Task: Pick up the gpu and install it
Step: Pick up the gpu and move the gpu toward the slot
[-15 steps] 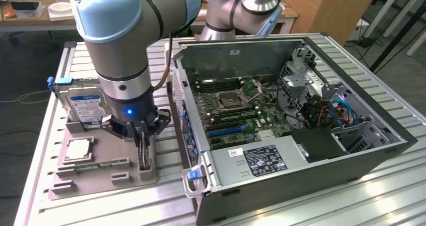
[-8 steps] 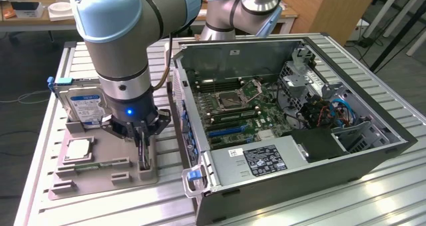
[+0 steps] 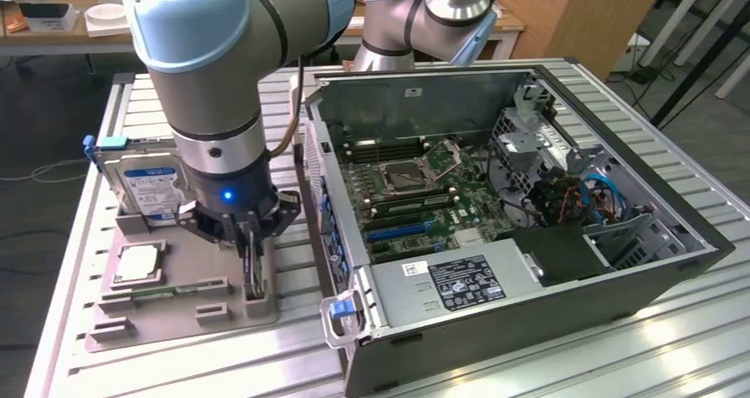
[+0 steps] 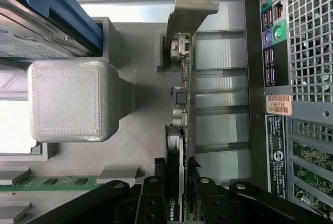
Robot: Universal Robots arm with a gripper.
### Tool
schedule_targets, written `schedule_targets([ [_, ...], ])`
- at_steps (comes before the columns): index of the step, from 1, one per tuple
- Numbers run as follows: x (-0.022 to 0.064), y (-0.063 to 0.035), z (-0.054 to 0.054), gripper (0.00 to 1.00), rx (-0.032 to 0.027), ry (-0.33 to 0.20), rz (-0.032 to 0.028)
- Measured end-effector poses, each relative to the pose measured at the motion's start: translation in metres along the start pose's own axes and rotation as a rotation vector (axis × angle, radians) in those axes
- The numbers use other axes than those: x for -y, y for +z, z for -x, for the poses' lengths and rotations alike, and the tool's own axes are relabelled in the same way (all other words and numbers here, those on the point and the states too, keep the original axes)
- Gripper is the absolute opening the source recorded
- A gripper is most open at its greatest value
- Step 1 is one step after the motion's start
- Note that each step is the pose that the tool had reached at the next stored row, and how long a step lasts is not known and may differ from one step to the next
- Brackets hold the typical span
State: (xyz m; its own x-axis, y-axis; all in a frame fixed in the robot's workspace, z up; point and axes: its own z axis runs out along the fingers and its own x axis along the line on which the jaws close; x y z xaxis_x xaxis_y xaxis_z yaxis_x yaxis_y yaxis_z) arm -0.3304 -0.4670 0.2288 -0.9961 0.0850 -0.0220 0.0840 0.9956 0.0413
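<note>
The arm stands low over the grey holder tray (image 3: 176,308) on the exterior view's left side of the metal table (image 3: 656,354). Its gripper (image 3: 249,259) is down at the gpu (image 3: 255,284). The card stands on its edge in a slot of the tray, on the side nearest the open computer case (image 3: 528,328). From this side the wrist and the black fingers hide most of the card, and I see just a dark strip under them. In the wrist view the gripper (image 4: 177,206) has one black finger on each face of the gpu (image 4: 183,109). The jaws are opening to let go of the card, although the contact itself is partly cut off at the picture's edge. The card's lower edge sits in the tray, and its pale metal bracket (image 4: 190,3) is at the far end from the fingers. A logo on the card between the fingers is hard to read. Behind the arm, a hard drive (image 3: 147,187) stands upright in the tray. A processor chip (image 3: 137,262) lies flat near it, and a green memory stick (image 4: 52,182) is partly visible. The back panel of the case, with its ports, is just beside the card.
</note>
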Motion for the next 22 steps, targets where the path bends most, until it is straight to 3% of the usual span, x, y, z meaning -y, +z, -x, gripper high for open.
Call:
schedule_targets([
  [9, -0.0005, -0.0130, 0.000, 0.26, 0.0000, 0.000, 0.0000],
  [22, -0.0017, -0.0401, 0.001, 0.26, 0.0001, 0.000, 0.0000],
])
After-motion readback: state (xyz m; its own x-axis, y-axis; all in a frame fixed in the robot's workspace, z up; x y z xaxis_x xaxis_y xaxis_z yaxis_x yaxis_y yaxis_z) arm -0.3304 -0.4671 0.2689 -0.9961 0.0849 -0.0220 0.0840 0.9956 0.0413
